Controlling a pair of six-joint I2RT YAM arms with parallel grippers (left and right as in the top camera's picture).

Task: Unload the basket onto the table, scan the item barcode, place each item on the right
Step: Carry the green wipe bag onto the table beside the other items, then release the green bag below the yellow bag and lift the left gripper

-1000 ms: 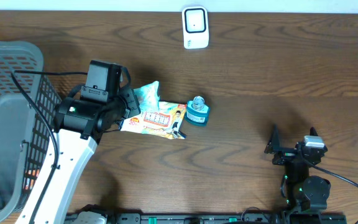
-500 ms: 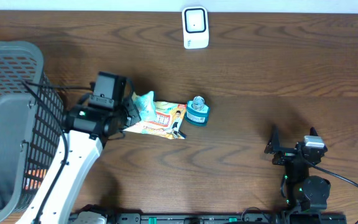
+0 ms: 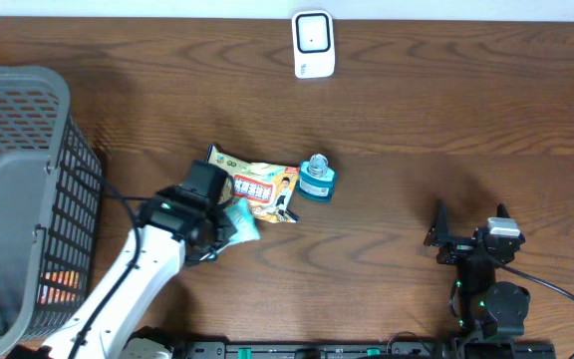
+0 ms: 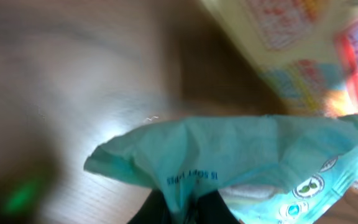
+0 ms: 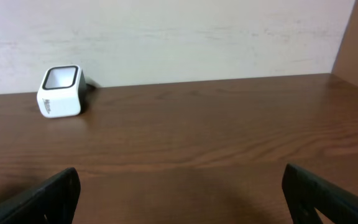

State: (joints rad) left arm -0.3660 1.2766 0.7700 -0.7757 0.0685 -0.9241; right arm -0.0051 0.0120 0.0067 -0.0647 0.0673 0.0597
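Two arms are in view, and only one is at work. The left gripper (image 3: 219, 221) is pinched shut on an edge of a teal wipes packet (image 3: 240, 221). In the left wrist view the packet droops, soft and creased, from the dark fingertips (image 4: 157, 210). It is well short of the scanner (image 3: 313, 45), nearer the robot and to the scanner's left.

The hold looks thin. Only a fold of film seems to sit between the jaws, so a quick swing toward the scanner could let the packet slip out or flop over. That view is blurred, so how deep the hold goes cannot be told. No barcode shows on the visible face, so the packet may meet the scanner wrong side first and give no read.

The left arm reaches in from the near-left, its white link slanting toward the scanner and its wrist bent over the packet. Between packet and scanner lie a colourful snack pack (image 3: 259, 189) and a small blue bottle (image 3: 316, 180), near enough for the packet to brush them on the way. A grey basket (image 3: 28, 90) stands far to the scanner's left.

The right gripper (image 3: 468, 231) rests with jaws spread wide and empty, to the scanner's right and near the robot.
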